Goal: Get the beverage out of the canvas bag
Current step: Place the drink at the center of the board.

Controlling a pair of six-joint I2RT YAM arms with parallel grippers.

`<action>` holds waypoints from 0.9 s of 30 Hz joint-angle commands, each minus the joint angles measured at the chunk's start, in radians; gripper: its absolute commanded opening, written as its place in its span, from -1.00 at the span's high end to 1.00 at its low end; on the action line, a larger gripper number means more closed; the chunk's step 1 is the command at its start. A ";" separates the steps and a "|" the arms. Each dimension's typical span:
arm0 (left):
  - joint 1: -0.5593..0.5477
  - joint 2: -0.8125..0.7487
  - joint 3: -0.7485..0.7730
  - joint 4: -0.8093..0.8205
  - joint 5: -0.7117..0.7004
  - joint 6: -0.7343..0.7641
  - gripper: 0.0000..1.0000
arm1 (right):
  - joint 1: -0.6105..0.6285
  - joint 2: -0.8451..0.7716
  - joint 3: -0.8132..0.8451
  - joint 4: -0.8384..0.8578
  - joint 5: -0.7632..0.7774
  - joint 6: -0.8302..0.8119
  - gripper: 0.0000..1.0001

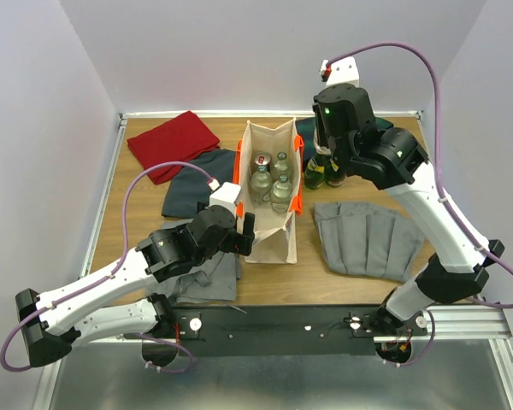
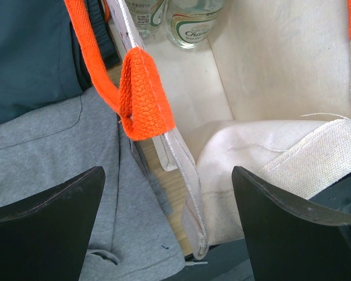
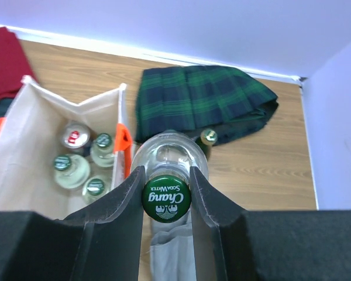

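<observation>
So I've got my right pincer (image 3: 167,196) clamped on a clear glass soda-water bottle (image 3: 167,158), fingers pinching just under the green Chang cap (image 3: 167,198). It's outside the bag (image 1: 269,243) now, on the bag's right side toward the back edge of the surface, next to two bottles (image 1: 323,173) standing there already. I can't tell from the wrist view whether its base is touching the wood yet, so that's the thing to get right: lower it dead vertical, let the base settle flat, and only then let go. Glass on a narrow base tips easily, and the neighbours are close enough to get knocked if I drift left. There's a plaid cloth (image 3: 202,102) just behind, toward the back-right corner, so I'd stay on bare wood rather than park it on fabric.

The bottle itself: see-through, rounded shoulder, short neck, probably slick, so I'd say don't ease the grip early.

The bag is tall beige canvas with orange handles (image 2: 141,96), standing open mid-surface. Three more bottles and a red-topped can (image 3: 75,138) sit in its far end, so there's more to fetch.

My left pincer (image 2: 167,228) is spread wide, gripping nothing, straddling the bag's near-left wall right below the handle. Looks well placed to steady the bag. Grey clothes (image 2: 52,175) lie under it.
</observation>
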 commanded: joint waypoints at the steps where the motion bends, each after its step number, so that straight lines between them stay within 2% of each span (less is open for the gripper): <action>1: -0.003 0.000 0.004 -0.028 0.014 0.022 -0.98 | -0.071 -0.072 -0.041 0.125 0.077 0.028 0.99; 10: -0.003 0.002 0.009 -0.032 0.013 0.021 -0.98 | -0.413 -0.123 -0.230 0.138 -0.187 0.075 0.99; 16: -0.003 0.000 0.010 -0.040 0.010 0.013 -0.98 | -0.572 -0.149 -0.354 0.228 -0.332 0.075 0.99; 19: -0.004 0.002 0.012 -0.040 0.010 0.014 -0.98 | -0.642 -0.146 -0.420 0.274 -0.403 0.084 0.99; 27: -0.003 0.015 0.013 -0.038 0.006 0.016 -0.98 | -0.682 -0.155 -0.587 0.455 -0.416 0.086 0.99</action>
